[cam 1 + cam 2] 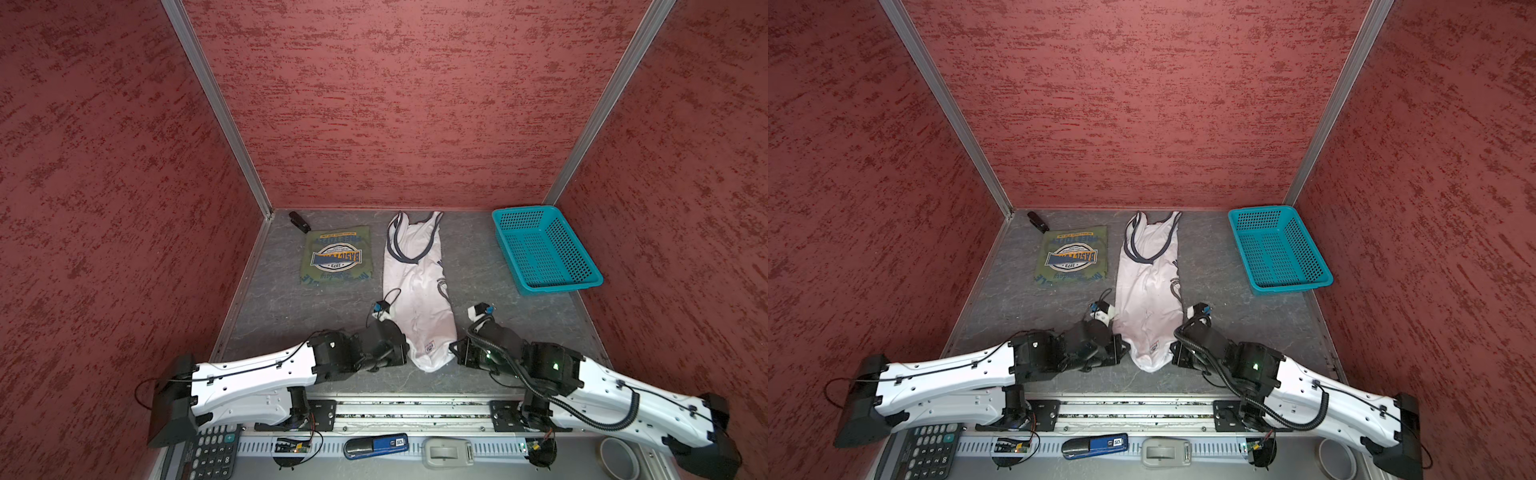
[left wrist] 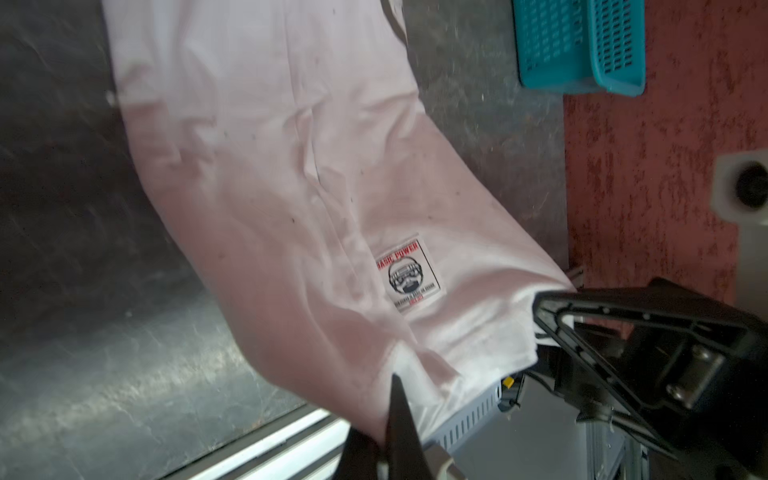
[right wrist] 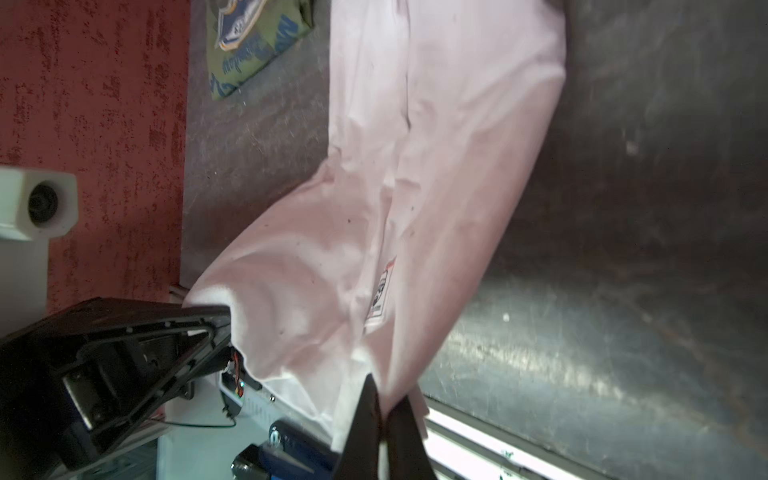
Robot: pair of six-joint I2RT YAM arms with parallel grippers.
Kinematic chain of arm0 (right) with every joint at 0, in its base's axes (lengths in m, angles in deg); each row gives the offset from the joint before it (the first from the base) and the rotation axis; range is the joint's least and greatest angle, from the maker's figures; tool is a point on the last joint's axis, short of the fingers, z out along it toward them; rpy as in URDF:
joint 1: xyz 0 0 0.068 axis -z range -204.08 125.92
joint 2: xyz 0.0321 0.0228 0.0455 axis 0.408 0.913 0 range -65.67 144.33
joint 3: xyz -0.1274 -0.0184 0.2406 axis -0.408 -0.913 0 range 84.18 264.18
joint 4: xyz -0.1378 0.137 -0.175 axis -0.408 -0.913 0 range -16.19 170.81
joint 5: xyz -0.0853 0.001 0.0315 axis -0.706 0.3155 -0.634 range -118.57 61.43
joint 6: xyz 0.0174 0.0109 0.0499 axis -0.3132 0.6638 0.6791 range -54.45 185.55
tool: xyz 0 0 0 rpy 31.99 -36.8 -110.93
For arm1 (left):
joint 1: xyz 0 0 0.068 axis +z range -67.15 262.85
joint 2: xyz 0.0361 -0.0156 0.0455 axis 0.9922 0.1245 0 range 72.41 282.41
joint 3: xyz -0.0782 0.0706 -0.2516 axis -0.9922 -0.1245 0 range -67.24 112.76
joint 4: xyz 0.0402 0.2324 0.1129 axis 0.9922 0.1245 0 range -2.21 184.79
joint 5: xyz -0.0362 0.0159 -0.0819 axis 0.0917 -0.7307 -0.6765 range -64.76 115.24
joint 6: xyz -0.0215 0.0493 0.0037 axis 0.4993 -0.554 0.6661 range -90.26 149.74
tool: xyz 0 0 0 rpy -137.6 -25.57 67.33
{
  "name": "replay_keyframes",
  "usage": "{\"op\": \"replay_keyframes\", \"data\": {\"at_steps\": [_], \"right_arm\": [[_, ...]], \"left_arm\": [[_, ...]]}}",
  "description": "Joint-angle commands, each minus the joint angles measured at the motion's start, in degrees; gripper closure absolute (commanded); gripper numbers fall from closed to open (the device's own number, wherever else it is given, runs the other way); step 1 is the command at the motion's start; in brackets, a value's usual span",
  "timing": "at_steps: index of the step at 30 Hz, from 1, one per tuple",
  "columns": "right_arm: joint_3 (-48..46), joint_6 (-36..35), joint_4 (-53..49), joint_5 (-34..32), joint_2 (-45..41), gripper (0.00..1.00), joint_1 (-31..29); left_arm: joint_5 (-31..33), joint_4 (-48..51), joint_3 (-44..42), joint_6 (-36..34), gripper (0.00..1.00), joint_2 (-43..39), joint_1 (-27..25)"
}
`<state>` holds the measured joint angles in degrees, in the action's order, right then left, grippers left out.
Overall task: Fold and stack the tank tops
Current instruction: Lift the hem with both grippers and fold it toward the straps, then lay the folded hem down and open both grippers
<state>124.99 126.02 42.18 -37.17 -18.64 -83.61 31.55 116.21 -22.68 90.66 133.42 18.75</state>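
Far on the left, near the back corner of the grey tabletop (image 1: 291,316), lies a small black thing (image 1: 299,221). Just beside it is the green tank top (image 1: 336,254) (image 1: 1073,255). It is folded into a neat square and lies flat, with its round blue and yellow badge facing up.

Next comes the left end effector (image 1: 409,355) (image 2: 395,419). It is closed tight, and it pinches the near left corner of the white tank top (image 1: 415,291) (image 1: 1148,286).

The white tank top lies in the middle of the tabletop, stretched out long. Its grey-trimmed neck and straps are at the far end, near the back wall. Its bottom edge is at the near end, close to the robot. That near end is bunched up narrow between the two end effectors and looks lifted a little off the tabletop. A small label (image 2: 409,276) with red words sits close to the bottom edge.

The right end effector (image 1: 455,351) (image 3: 384,419) is closed tight too, and it pinches the near right corner of the white tank top.

Far on the right, well apart from both tops, sits a turquoise basket (image 1: 505,220) (image 1: 1239,220) by the back wall.
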Motion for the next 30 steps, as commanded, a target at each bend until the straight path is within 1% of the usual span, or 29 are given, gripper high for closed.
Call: {"op": "replay_keyframes", "data": {"at_steps": [1,3,5,8,11,14,17,23,25,28,30], "right_arm": [[5.8,-12.5,3.3,-1.3,7.7,1.0,8.5],[8.2,-17.5,7.3,2.8,11.9,1.0,14.5],[11.1,-22.2,9.4,4.3,16.3,1.0,19.0],[15.4,-26.9,10.6,6.9,22.6,1.0,24.6],[18.1,-29.8,13.6,10.7,28.1,1.0,29.1],[21.3,-31.5,15.6,14.0,33.5,1.0,33.3],[24.2,-32.6,17.5,17.0,39.4,1.0,36.2],[29.9,-33.7,20.2,20.9,48.5,1.0,39.8],[32.0,-34.3,20.5,21.7,51.3,1.0,40.4],[35.0,-35.4,21.0,22.8,55.4,1.0,41.2],[36.9,-35.7,20.6,22.9,58.0,1.0,41.7]], "left_arm": [[-4.0,-0.4,2.2,-8.8,1.0,2.2,8.8],[-6.6,-2.1,4.0,-11.4,1.0,4.5,14.1],[-9.1,-4.2,6.3,-14.6,1.0,7.9,18.7],[-12.8,-6.6,9.9,-17.8,1.0,13.3,24.2],[-16.2,-9.0,13.4,-19.4,1.0,18.5,27.9],[-18.2,-9.7,17.6,-21.1,1.0,23.5,30.7],[-20.2,-10.6,21.5,-22.4,1.0,28.2,33.2],[-25.0,-12.0,30.4,-23.7,0.99,40.2,36.3],[-24.5,-10.4,33.4,-23.8,0.99,43.5,36.9],[-23.8,-10.6,35.6,-23.8,0.97,47.3,38.1],[-24.3,-10.1,37.7,-24.1,0.96,50.0,38.9]]}}
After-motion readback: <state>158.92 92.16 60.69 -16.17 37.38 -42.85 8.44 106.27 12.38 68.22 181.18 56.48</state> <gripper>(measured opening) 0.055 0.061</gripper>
